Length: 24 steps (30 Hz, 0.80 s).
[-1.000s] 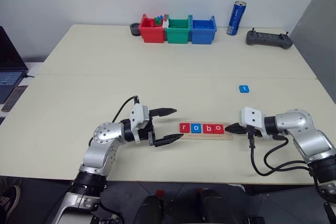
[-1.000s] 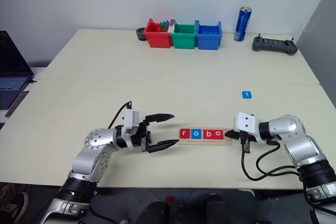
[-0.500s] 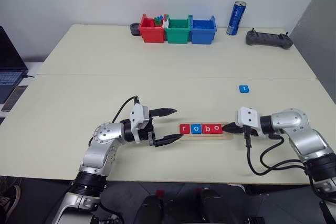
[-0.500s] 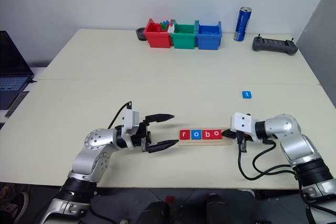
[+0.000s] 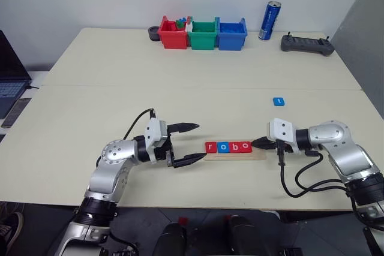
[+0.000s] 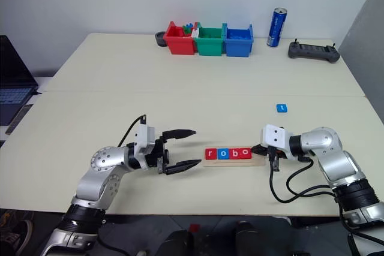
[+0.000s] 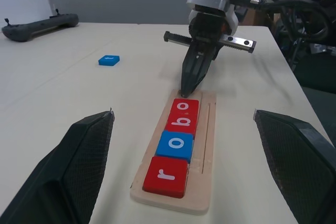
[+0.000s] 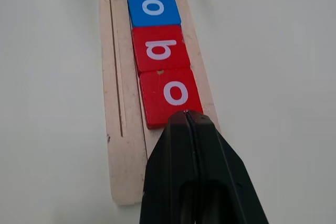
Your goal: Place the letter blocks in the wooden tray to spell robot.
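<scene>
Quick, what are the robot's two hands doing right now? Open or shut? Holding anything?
Left gripper: open, holding nothing.
Right gripper: shut, holding nothing, tip at the last red o block on the wooden tray.

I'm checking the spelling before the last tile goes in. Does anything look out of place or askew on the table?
One letter block, the blue tile, lies alone on the table, apart from the wooden tray. The tray's four tiles read r, o, b, o in a fairly straight row, with the shut right gripper at the last one.
</scene>
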Available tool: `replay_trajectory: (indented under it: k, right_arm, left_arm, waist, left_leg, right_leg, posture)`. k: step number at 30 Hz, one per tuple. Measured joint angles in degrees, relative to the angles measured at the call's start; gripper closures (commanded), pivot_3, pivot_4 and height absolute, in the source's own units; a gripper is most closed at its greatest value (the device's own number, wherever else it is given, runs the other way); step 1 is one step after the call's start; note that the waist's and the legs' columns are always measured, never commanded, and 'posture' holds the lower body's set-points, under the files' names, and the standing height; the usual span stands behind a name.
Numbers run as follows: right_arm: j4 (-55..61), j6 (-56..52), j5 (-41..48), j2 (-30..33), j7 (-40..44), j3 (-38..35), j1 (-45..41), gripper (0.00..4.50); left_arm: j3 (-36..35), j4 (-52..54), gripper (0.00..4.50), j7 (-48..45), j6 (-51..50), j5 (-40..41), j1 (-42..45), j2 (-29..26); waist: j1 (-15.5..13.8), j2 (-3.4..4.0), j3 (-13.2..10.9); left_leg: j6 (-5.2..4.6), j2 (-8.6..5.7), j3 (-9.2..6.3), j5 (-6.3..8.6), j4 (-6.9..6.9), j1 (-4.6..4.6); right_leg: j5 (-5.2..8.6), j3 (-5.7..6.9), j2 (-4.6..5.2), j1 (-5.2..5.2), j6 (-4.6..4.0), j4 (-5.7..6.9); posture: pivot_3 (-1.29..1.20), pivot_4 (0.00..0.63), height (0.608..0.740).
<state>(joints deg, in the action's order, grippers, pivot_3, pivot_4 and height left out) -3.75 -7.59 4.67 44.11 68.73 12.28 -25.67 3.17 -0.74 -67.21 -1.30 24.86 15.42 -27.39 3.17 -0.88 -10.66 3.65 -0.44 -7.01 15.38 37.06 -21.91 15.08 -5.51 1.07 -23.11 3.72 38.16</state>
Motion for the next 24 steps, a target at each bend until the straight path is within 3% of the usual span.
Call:
replay_trajectory:
  k: [10,24]
  right_arm:
    - [4.37,-2.73,1.44,1.32,-0.16,-1.10,3.06,4.48]
    - [6.25,-4.47,3.18,2.23,-1.35,-2.72,5.07,4.48]
  left_arm:
    - [-3.89,2.77,0.00,-2.20,-3.02,4.74,-7.33,-3.86]
    - [-9.04,7.26,0.00,-0.84,-4.62,12.09,-13.99,-1.37]
  waist:
    - [-0.03,0.00,0.00]
    - [-0.11,0.00,0.00]
  left_leg:
    - [0.00,0.00,0.01,0.00,0.01,0.01]
    - [0.00,0.01,0.02,0.00,0.00,0.01]
  right_leg:
    - [0.00,0.01,0.00,0.00,0.00,0.01]
    - [0.00,0.00,0.01,0.01,0.00,-0.01]
  posture:
    - [0.00,0.150,0.740]
    - [0.00,0.150,0.740]
